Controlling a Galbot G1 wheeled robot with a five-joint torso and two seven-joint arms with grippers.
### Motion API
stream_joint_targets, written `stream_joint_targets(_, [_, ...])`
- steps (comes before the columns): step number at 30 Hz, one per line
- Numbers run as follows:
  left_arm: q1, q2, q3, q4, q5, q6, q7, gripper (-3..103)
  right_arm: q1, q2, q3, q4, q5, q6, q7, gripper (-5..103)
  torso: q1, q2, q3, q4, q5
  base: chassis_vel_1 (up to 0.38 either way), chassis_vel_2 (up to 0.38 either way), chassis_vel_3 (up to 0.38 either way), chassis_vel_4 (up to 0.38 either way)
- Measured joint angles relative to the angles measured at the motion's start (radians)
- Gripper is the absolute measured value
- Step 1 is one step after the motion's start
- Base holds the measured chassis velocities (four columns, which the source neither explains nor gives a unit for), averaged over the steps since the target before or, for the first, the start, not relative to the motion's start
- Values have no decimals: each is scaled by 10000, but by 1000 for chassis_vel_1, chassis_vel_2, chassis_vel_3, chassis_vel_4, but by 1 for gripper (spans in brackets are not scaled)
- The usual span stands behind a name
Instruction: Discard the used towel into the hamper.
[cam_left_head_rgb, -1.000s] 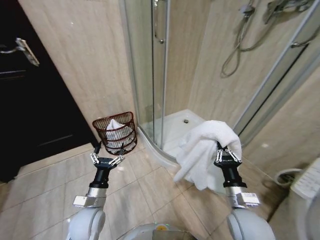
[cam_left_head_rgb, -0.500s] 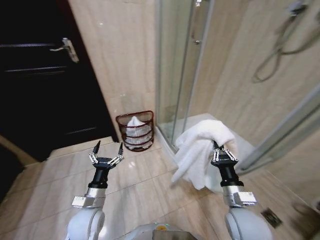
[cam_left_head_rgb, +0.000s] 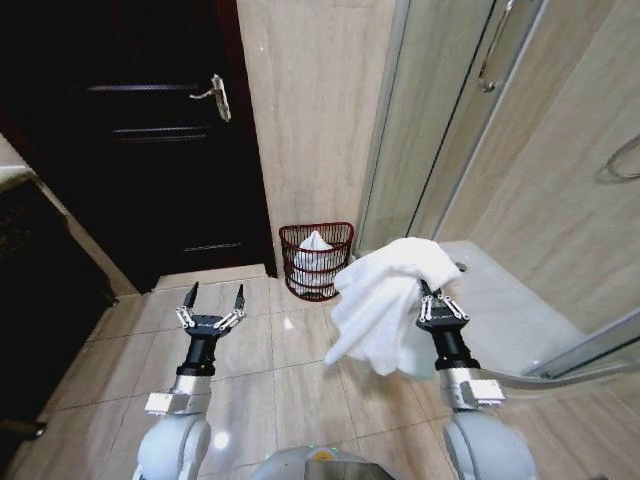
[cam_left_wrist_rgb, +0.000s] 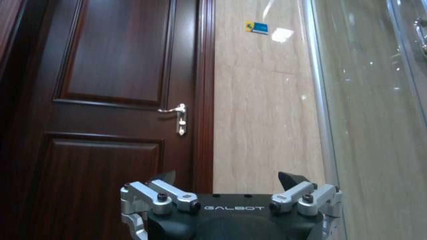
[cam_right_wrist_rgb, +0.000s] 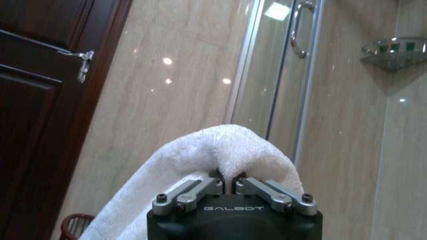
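Change: whole head view has swung since the earlier frames, so the camera turned; the door now takes the upper left, the shower glass the right, and the hamper sits nearer the picture's middle. Both arms look the same against the robot's body as before.
Right gripper: raised in front of the robot on its right, fingers pinched together on a fold of the towel; the right wrist view shows the jaws nearly closed with cloth bunched between them.
Towel: white, draped over the right gripper, hanging down toward the robot's left side, clear of the floor. Not in the hamper.
Left gripper: raised on the robot's left, fingers spread wide, holding nothing; the left wrist view shows the same wide gap.
Hamper: dark red wicker, on the floor against the beige wall, between the door and the shower glass, ahead of both grippers and well apart from them. Something white already lies inside.
Door: dark wood, shut, metal handle.
Shower glass: to the right of the hamper.
Floor: beige tile.
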Motion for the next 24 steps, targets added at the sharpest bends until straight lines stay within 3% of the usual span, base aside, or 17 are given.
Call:
stream_joint_targets(14, [-105, 64, 28, 100, 99, 257, -475, 100, 72, 76, -354, -70, 9, -46, 149, 5, 2, 5, 4, 3, -12, 153, 140, -149, -160])
stream_joint_targets(24, [-15, 140, 31, 141, -2, 109, -463, 100, -97, 155, -464, -68, 74, 118, 279, 5, 15, 39, 24, 4, -2, -17, -23, 12, 7])
